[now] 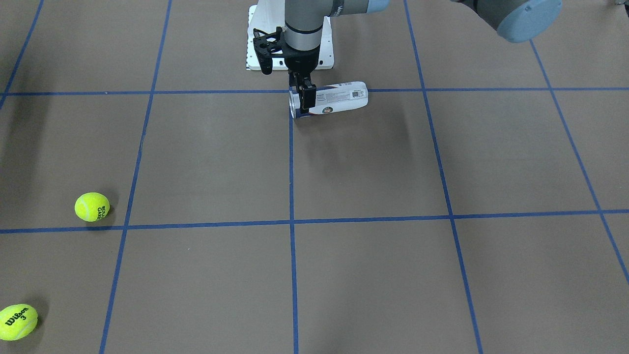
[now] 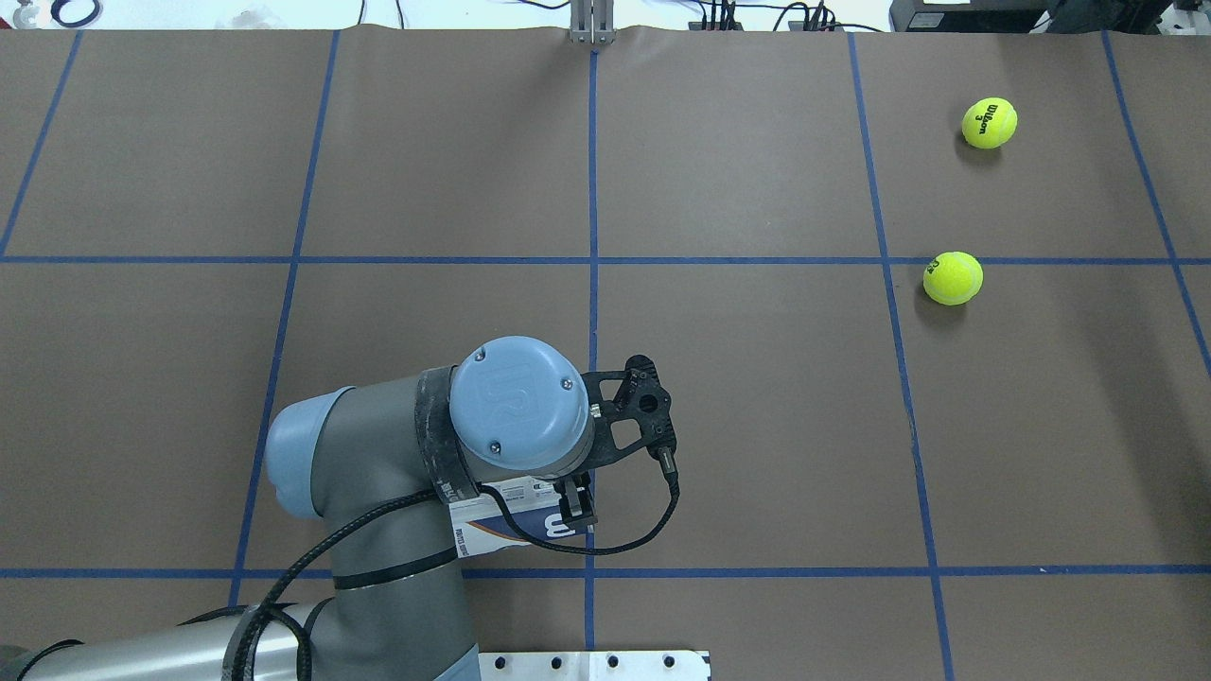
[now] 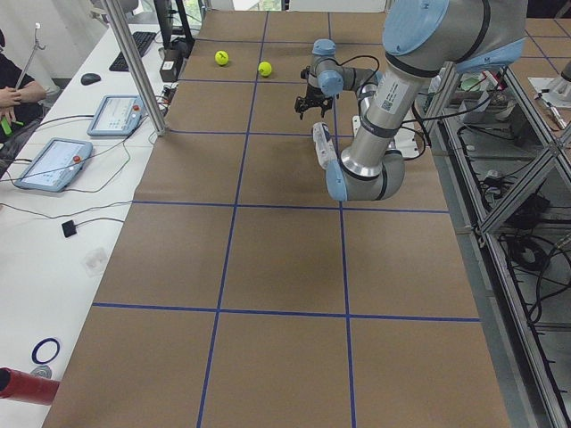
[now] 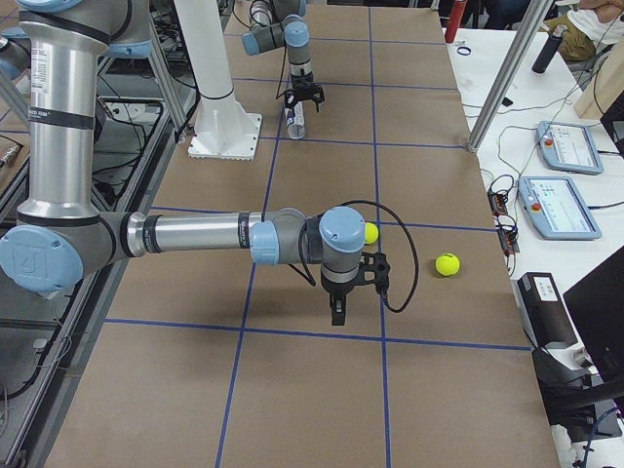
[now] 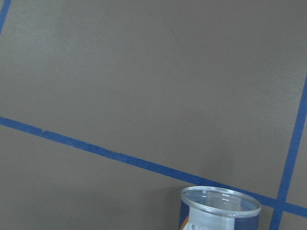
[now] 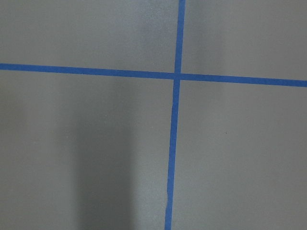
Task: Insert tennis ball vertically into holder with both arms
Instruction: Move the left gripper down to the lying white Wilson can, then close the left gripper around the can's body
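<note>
**Left arm** (image 2: 369,463): enters the overhead view at 7 o'clock, elbow bent. Its wrist (image 2: 518,418) is turned straight down, low over the surface (image 2: 757,426).

**Left end effector** (image 1: 304,101): fingers point down, above a lying tube (image 1: 339,96) near its open end. They do not press it.

**Right arm** (image 4: 195,234): forearm stretched level, reaching toward 3 o'clock in the right-side view.

**Right end effector** (image 4: 336,307): hangs straight down in the air. Fingers wide open.
</note>
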{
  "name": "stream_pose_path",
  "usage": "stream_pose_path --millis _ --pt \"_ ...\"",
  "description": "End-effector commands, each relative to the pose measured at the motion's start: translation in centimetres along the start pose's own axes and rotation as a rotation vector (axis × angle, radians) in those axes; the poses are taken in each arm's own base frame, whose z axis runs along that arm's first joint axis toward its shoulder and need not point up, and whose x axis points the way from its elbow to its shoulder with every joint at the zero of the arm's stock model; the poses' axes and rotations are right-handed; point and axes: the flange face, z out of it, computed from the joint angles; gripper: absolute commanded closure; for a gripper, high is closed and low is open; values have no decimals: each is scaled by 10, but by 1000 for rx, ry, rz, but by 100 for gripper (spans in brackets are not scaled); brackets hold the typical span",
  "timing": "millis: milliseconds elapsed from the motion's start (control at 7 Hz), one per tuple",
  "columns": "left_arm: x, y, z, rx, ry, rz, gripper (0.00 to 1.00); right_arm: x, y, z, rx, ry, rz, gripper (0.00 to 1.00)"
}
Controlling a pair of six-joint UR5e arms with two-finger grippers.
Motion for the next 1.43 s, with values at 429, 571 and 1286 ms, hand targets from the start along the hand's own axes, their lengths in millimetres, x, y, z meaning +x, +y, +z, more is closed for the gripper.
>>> stream_pose_path --millis 429,571,1286 --pt "15 -4 28 4 22 15 2 0 0 0 0 0 0 1" --pt "21 -4 32 -1 28 18 2 0 0 0 0 0 0 0" --pt "38 -4 59 -26 49 35 2 0 1 1 -1 0 0 1"
